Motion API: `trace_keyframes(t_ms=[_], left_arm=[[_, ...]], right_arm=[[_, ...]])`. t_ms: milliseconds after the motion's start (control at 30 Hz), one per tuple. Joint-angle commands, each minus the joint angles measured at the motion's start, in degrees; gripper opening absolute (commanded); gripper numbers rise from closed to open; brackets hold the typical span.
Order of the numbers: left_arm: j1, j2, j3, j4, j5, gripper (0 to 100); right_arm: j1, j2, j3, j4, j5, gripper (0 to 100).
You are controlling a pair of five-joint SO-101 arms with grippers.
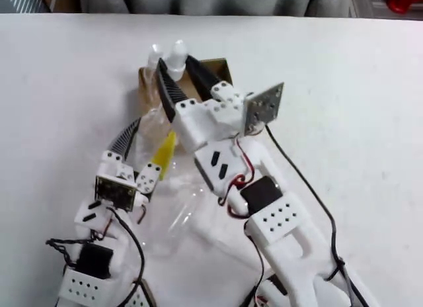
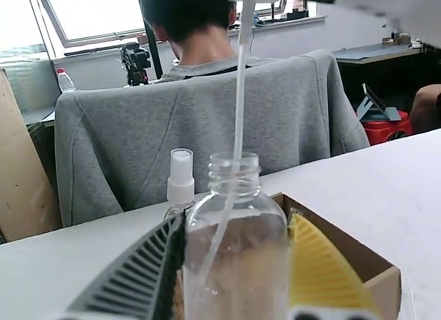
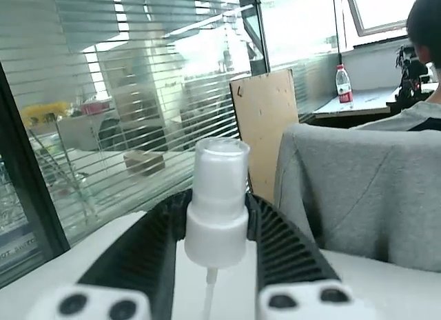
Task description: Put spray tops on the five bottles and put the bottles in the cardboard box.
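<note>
Plastic, clear and smooth, forms the round-shouldered bottle [image 2: 234, 258] that the left gripper [image 2: 236, 223] clamps upright between one ribbed black finger and one ribbed yellow finger. Its threaded neck is open. A thin white dip tube [image 2: 238, 92] hangs down through that neck into the bottle. The tube belongs to the white cylindrical plastic spray top [image 3: 217, 210], which the right gripper [image 3: 217, 196] pinches between two ribbed black fingers above the bottle — the top is not seated on the neck.

Just behind the held bottle sits the brown cardboard box [image 2: 375, 268], open-topped with plain matte walls, on the smooth white surface [image 1: 344, 88]. A second clear bottle [image 2: 180, 185], already capped with a white spray top of its own, stands upright beside the black finger — whether it is inside the box cannot be told. In the high view the right gripper hangs over the box.
</note>
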Motion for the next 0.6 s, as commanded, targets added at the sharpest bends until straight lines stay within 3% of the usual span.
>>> trace_keyframes(t_ms=[0, 167, 300, 567], left_arm=[[-0.1, -1.5, -0.3, 0.0, 0.2, 2], [-0.1, -1.5, -0.3, 0.0, 0.2, 2], [-0.1, -1.5, -0.3, 0.0, 0.2, 2], [-0.1, -1.5, -0.3, 0.8, 0.2, 2]], right_arm=[[-2.2, -0.2, -1.2, 5.6, -0.4, 1.8], [-3.6, 0.0, -5.6, 17.4, -0.4, 2.4], [-4.4, 0.0, -10.7, 27.1, -0.4, 10.9], [-4.4, -0.6, -18.0, 37.6, 0.0, 16.9]])
